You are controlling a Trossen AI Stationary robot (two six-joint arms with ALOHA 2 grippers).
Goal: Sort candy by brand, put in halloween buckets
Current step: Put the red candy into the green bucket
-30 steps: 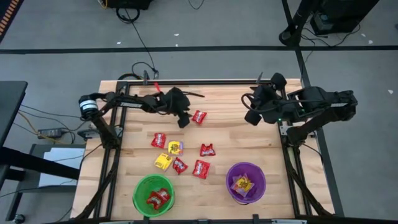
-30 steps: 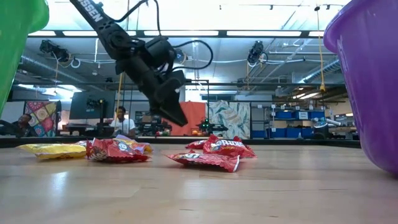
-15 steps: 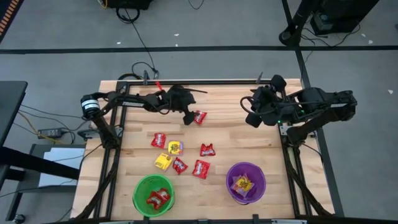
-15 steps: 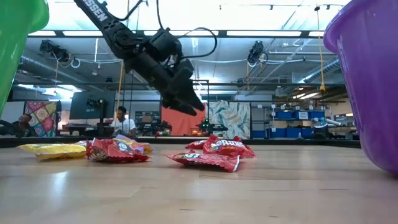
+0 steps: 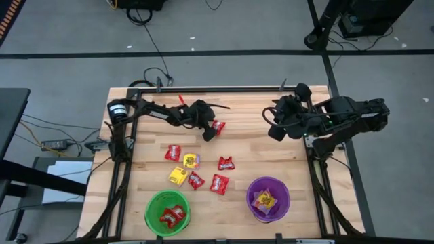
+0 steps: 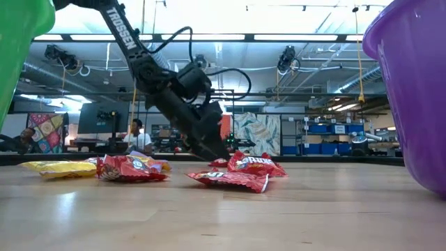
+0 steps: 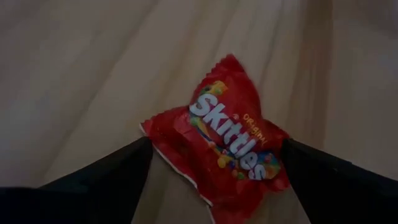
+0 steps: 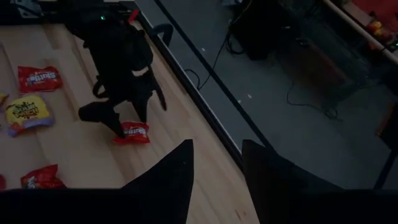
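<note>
A: Candy first: the red Skittles packet (image 7: 227, 140) lies flat near the table's far edge, and the left hand (image 5: 209, 130) is down over it, fingers spread wide, one on each side, nothing grasped yet.

B: And the rest?

A: Other red and yellow packets (image 5: 195, 169) sit mid-table; the green bucket (image 5: 168, 212) holds red ones, the purple bucket (image 5: 268, 198) holds yellow. The right hand (image 5: 272, 129) hangs above the table's right side, grasping nothing, fingers part-open.

B: What could go wrong?

A: I'd judge the packet is thin and slick. If the fingers close too high, they may skate over the wrapper or pinch only a crimped edge, and it could drop on the way to the green bucket. Pressing too low could scrape the fingertips on the wood.

B: The surface?

A: A pale wooden table (image 5: 271, 159) with a dark frame around it. Beyond, a grey floor with cables, and in the low view a workshop with ceiling lights, shelving, and a person (image 6: 136, 134) seated far back.
</note>
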